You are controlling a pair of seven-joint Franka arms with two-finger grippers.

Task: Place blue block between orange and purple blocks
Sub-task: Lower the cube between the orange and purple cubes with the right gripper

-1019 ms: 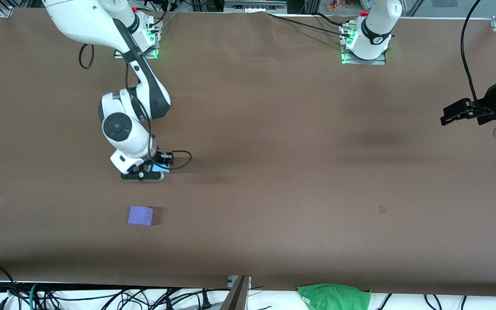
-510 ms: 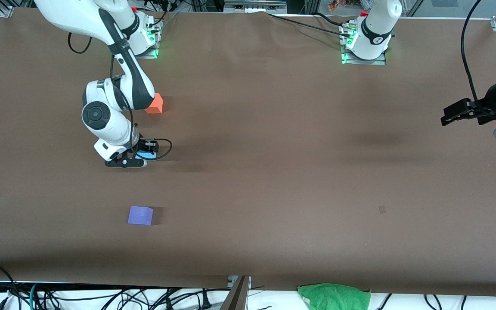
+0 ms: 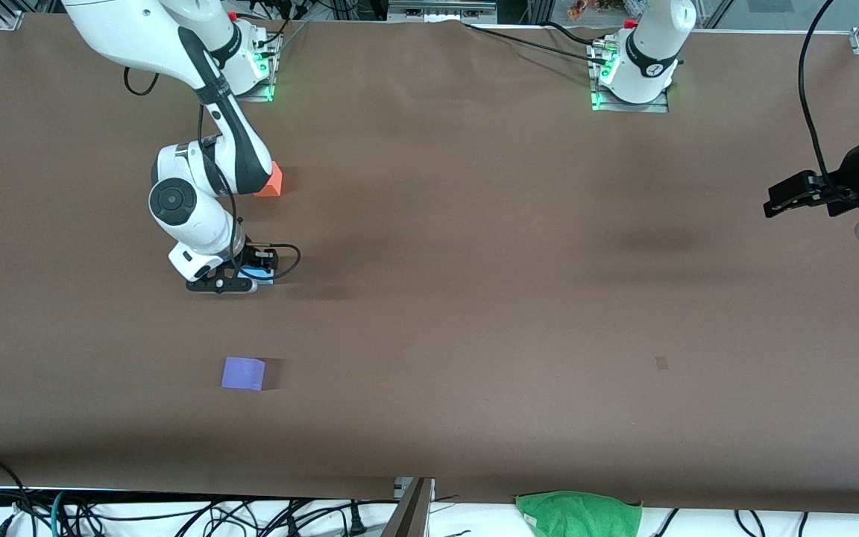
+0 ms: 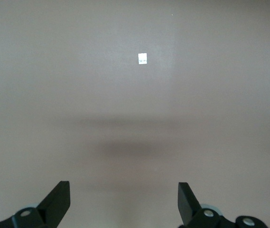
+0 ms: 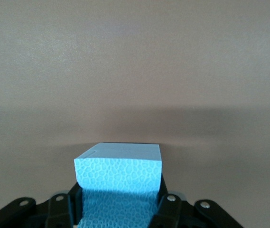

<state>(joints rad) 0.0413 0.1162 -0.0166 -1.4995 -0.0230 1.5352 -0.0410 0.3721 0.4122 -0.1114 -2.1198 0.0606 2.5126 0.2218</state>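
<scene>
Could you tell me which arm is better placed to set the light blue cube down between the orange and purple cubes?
The right. Its gripper already holds the light blue matte cube over the table between the orange cube and the violet-purple cube. The left gripper waits, open, at its own end.

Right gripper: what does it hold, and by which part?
The right gripper holds the blue block by two opposite side faces; the left gripper is open and holds nothing.

Blue block (image 5: 119,183) looks like matt foam with a pebbled face, orange block (image 3: 273,181) and purple block (image 3: 243,373) matt too, table (image 3: 519,313) matt brown covering, arms glossy white plastic, green cloth (image 3: 579,513) soft.
</scene>
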